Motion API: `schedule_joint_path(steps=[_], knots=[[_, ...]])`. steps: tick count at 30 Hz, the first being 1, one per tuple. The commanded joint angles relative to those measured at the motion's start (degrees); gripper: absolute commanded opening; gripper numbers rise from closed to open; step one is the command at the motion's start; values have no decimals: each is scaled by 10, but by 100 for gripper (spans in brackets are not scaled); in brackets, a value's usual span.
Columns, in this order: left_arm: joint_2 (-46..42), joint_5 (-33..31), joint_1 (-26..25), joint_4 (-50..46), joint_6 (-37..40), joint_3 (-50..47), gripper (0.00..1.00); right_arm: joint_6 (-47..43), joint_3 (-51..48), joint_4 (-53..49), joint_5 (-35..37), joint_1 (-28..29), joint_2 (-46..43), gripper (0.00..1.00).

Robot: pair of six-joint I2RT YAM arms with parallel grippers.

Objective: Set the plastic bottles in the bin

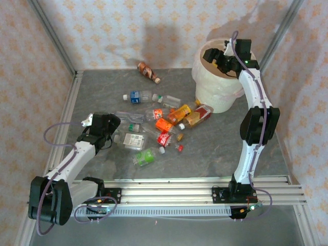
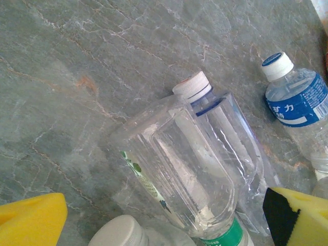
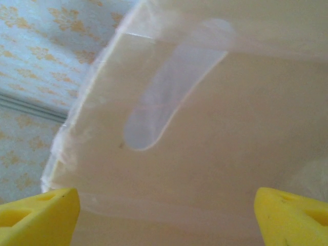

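jaws of the left gripper (image 2: 164, 220) stood spread wide and empty, yellow pads (image 2: 31, 220) on either side of a clear bottle (image 2: 179, 164) lying on the worktop (image 1: 215, 148) just beyond them. its long axis slanted from the white cap (image 2: 192, 87) back toward the right-hand pad, so a closing would likely need a small wrist turn to cross it squarely. the right gripper (image 1: 219, 56) hung over the bin (image 1: 218, 97) at the far right corner, jaws parted on nothing. the plastic bottles (image 1: 159, 125) lay heaped mid-worktop, reaching almost to the bin but nearer the left arm. from above the heap's spread was plain; the left wrist view gave the clear bottle's outline, the right wrist view the bin's pale wall (image 3: 205, 133).
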Motion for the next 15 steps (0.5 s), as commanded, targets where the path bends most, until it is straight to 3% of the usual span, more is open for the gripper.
schedule_joint_path(steps=[1,6,15], knots=[[4,0,-3,8,-26,0,100,28,-14,37,53,2,-64,93],[35,12,-3,-24,-64,26,100,26,-38,17,137,1,-124,100],[67,19,-6,-102,-172,54,100,-11,-187,84,124,3,-291,99]])
